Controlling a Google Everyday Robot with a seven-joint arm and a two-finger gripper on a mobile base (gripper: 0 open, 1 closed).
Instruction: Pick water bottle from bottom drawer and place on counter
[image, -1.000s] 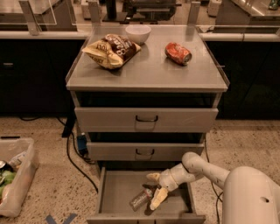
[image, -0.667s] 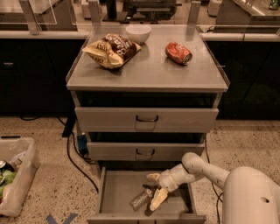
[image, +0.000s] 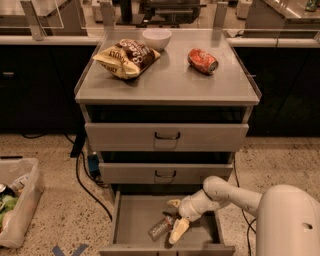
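The bottom drawer (image: 131, 215) is pulled open below the two upper drawers. The water bottle (image: 160, 227) lies on its side on the drawer floor, near the middle, slanted. My gripper (image: 176, 219) reaches into the drawer from the right on a white arm. Its pale fingers (image: 178, 230) stand apart, one at the back and one at the front, just to the right of the bottle's end. It holds nothing. The counter (image: 167, 80) on top of the cabinet is grey metal.
On the counter lie a chip bag (image: 126, 57), a white bowl (image: 156, 38) and a crushed red soda can (image: 203, 61). A clear bin (image: 17, 200) with rubbish stands on the floor at left. A black cable (image: 82, 175) runs down beside the cabinet.
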